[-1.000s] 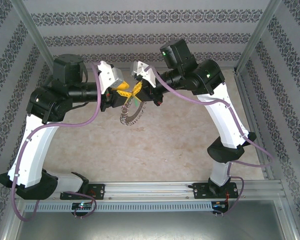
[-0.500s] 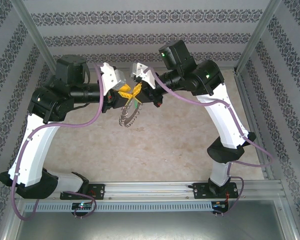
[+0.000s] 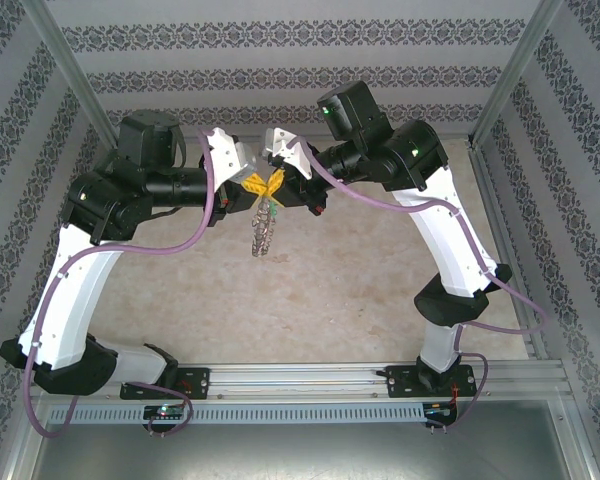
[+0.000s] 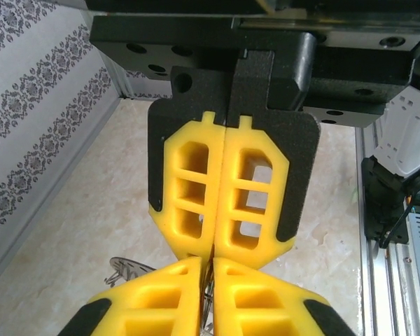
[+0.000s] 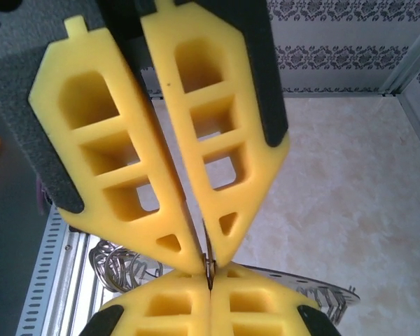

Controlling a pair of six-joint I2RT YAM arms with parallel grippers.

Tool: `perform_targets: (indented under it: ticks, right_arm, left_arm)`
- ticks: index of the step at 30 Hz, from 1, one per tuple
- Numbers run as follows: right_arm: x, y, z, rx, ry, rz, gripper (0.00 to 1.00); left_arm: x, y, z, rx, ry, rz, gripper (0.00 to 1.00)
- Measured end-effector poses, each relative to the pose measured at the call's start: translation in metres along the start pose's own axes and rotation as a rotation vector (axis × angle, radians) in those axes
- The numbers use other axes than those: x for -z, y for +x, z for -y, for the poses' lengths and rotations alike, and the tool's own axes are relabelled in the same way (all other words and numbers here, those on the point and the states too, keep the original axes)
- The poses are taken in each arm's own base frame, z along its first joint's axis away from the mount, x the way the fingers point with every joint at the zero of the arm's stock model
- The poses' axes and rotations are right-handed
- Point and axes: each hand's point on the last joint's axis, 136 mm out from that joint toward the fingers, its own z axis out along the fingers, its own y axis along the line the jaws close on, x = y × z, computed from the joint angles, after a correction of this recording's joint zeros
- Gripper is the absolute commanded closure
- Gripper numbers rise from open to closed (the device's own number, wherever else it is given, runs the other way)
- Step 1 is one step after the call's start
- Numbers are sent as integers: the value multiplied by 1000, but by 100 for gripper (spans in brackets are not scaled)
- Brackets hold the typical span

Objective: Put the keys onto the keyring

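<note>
Left end effector point(image 4: 213, 253) is still closing and right end effector point(image 5: 206, 260) is clamped tight on the keyring point(image 3: 264, 232), hung edge-on beneath them.

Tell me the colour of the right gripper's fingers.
Yellow fingers, black backing; clearest in the right wrist view.

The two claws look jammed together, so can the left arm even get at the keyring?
Probably yes. The left gripper, still closing, meets the right gripper tip to tip, and the keyring hangs edge-on directly beneath both, with nothing between.
</note>
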Motion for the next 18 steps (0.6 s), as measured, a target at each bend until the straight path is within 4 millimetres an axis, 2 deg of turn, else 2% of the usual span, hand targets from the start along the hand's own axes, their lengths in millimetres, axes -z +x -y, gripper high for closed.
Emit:
perform_targets:
  ticks: [4, 7, 11, 15, 18]
  right_arm:
    - [0, 1, 0, -1, 4, -5, 98]
    - [1, 0, 0, 3, 10, 1, 80]
    - [2, 0, 1, 6, 23, 9, 66]
    - [5, 1, -1, -8, 27, 17, 65]
    - [7, 2, -2, -19, 31, 24, 67]
  left_arm:
    - [0, 0, 1, -2, 0, -4, 100]
    - [0, -2, 1, -3, 2, 0, 100]
    - [0, -3, 2, 14, 11, 6, 100]
    - [1, -4, 1, 37, 12, 11, 100]
    - [3, -6, -1, 52, 10, 25, 100]
